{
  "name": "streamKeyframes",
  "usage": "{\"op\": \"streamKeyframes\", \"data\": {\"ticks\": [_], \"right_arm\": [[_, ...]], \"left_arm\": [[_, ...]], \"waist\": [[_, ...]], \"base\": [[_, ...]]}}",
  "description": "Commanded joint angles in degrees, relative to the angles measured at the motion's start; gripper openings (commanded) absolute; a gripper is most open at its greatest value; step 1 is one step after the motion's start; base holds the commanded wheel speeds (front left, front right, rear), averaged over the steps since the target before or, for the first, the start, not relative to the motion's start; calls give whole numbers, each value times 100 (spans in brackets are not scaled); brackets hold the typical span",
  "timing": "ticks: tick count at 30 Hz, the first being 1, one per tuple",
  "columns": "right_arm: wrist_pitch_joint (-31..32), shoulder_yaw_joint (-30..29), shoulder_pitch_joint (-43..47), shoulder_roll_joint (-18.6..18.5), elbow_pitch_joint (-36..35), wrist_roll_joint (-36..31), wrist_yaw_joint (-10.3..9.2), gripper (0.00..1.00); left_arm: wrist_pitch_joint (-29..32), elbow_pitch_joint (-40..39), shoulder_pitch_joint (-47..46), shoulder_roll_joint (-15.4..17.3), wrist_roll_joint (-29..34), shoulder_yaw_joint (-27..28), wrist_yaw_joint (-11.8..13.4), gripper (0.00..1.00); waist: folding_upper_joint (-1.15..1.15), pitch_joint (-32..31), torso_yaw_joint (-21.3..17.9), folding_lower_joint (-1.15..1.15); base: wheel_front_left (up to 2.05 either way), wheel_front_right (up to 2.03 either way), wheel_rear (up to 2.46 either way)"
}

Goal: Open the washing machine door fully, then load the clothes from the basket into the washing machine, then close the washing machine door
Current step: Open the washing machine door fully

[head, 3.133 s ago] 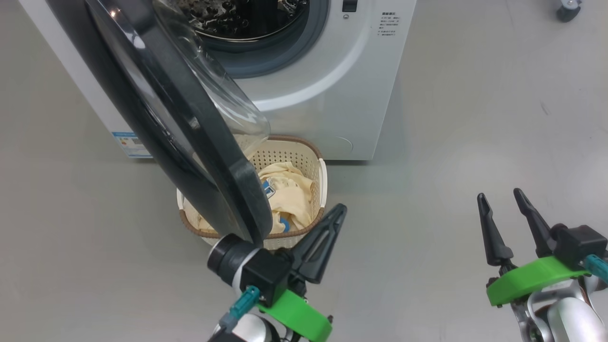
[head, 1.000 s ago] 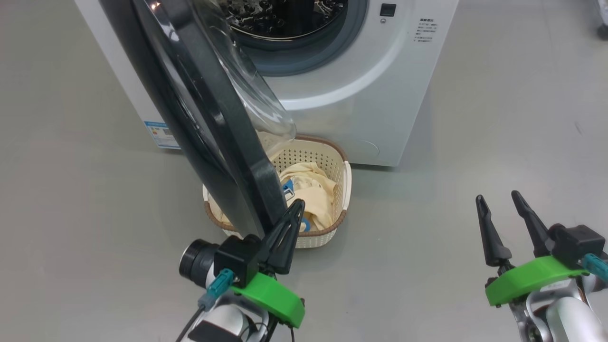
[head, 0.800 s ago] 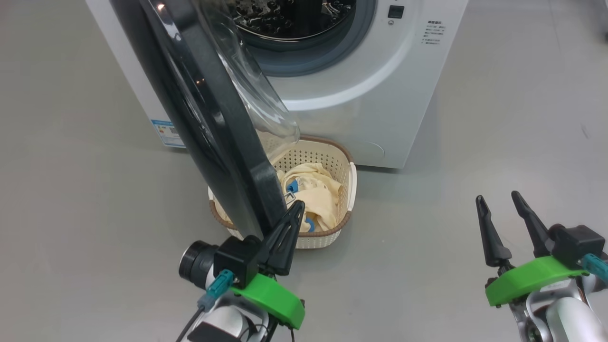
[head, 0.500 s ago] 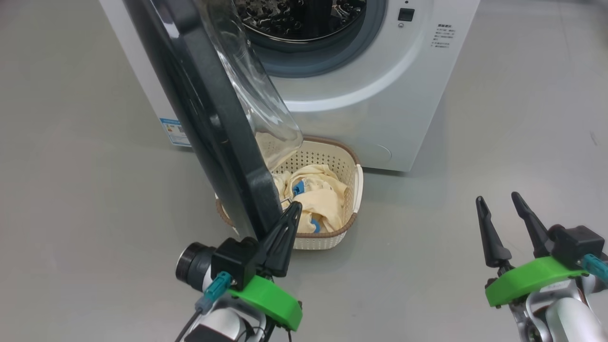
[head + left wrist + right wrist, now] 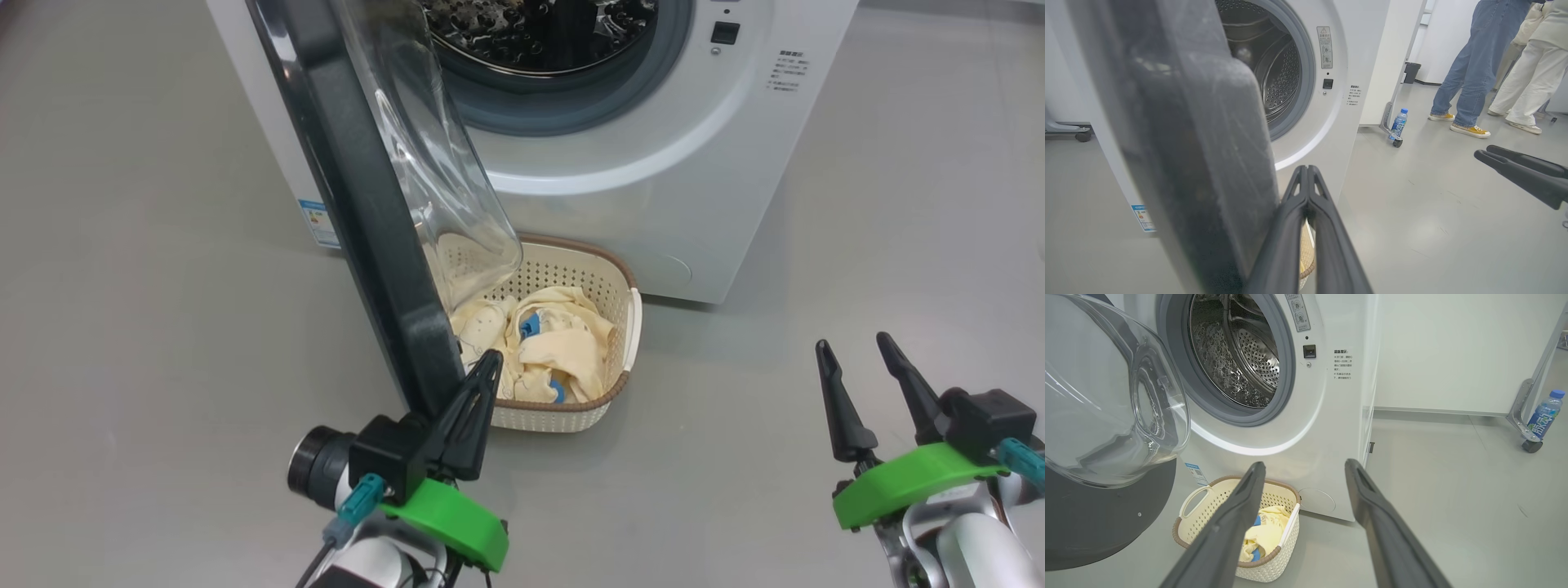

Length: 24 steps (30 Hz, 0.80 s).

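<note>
The white washing machine (image 5: 620,163) stands with its drum open. The washing machine door (image 5: 367,204) hangs out towards me, nearly edge-on, and its glass bowl (image 5: 441,163) hangs over the basket (image 5: 608,273). Pale yellow clothes (image 5: 563,343) with blue trim lie in the basket. My left gripper (image 5: 490,359) is shut and empty, its tip close beside the door's lower inner edge; I cannot tell if it touches. In the left wrist view the gripper (image 5: 1306,168) sits just right of the dark door rim (image 5: 1188,143). My right gripper (image 5: 851,340) is open and empty, over the floor to the right. In the right wrist view it (image 5: 1305,464) faces the machine's lower front.
Grey floor lies all around. A water bottle (image 5: 1543,414) stands by a castered frame leg (image 5: 1527,412) to the machine's right. Two people's legs (image 5: 1470,61) stand further off on that side. The door overhangs the basket's left half.
The head camera has shifted, sliding the whole scene to the right. The door stands more edge-on and further open, my left gripper staying at its lower edge. More of the clothes show. Right gripper unchanged.
</note>
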Motion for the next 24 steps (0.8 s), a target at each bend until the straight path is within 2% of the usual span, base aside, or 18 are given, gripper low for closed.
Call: {"op": "streamKeyframes", "data": {"ticks": [1, 24], "right_arm": [[-56, 125, -107, -121, -154, 45, 21, 100], [-56, 114, -93, -181, -107, 87, 21, 100]], "left_arm": [[-2, -139, -146, 195, -42, 388, 127, 0], [-58, -234, 7, 328, -157, 680, 570, 0]], "waist": [[0, -5, 29, 0], [0, 77, 729, 0]], "base": [[0, 0, 0], [0, 0, 0]]}}
